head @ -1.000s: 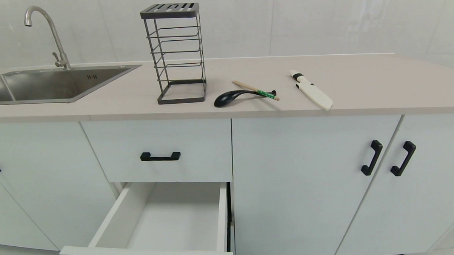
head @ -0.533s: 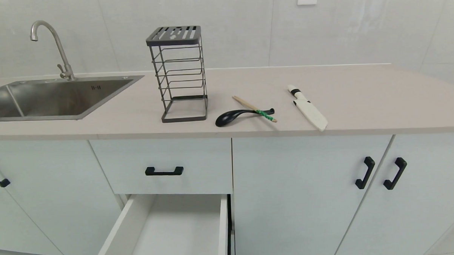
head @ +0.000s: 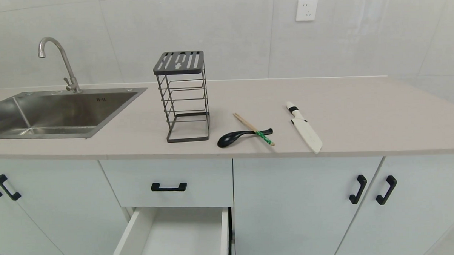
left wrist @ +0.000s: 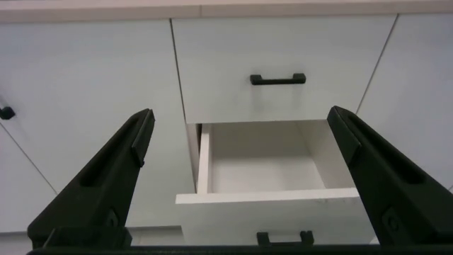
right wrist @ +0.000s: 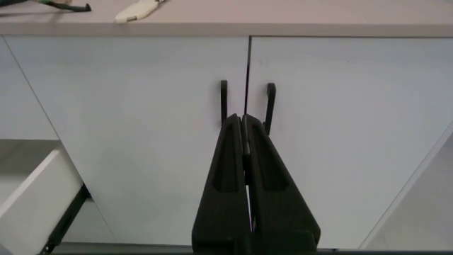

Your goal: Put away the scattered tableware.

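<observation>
Head view puts the black spoon (head: 236, 136) near the tabletop's (head: 362, 115) front edge, with the chopsticks (head: 254, 128) crossing its handle. The white knife (head: 305, 129) lies nearby toward the right edge, its tip at the front edge. A wire rack (head: 182, 95) stands between spoon and sink (head: 60, 110). The left hand (left wrist: 241, 184) is spread wide before the open drawer (left wrist: 269, 196); the right hand (right wrist: 245, 163) is pressed together, facing cabinet doors (right wrist: 141, 120).

Bright even light, v. soft shadows, edges bent
</observation>
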Controlling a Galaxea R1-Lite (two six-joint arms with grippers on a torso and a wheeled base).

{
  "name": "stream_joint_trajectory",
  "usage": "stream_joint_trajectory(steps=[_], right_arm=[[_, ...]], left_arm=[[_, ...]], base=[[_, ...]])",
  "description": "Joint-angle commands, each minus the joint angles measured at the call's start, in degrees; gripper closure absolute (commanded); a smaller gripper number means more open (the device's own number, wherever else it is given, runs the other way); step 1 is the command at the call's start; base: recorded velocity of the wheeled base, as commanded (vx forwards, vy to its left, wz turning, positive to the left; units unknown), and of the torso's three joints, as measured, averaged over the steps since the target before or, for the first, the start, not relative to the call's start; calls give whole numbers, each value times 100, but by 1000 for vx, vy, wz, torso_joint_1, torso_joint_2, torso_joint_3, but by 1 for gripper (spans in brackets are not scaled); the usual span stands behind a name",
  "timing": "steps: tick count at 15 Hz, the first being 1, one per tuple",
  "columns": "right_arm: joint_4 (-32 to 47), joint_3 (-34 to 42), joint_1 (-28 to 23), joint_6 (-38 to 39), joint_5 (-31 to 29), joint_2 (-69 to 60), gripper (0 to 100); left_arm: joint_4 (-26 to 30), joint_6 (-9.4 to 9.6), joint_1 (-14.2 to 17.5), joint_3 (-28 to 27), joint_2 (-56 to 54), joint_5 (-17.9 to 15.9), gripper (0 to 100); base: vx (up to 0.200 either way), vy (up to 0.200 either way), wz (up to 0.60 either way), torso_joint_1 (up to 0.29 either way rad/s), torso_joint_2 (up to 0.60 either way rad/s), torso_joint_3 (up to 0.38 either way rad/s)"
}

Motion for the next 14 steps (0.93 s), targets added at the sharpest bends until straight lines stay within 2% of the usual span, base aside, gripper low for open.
stream_joint_trajectory(steps=[1, 11, 14], right_arm=[[-2, 0, 0, -8, 0, 5, 100], [-2, 0, 0, 0, 0, 5, 100], [-2, 0, 0, 0, 0, 5, 100]], left_arm=[[-1, -7, 0, -1, 18, 0, 0], [-1, -16, 0, -1, 18, 0, 0], [-1, -16, 0, -1, 18, 0, 0]], base=[[0, 0, 0, 149, -471, -310], [0, 0, 0, 195, -502, -306], [0, 0, 0, 80, -185, -106]])
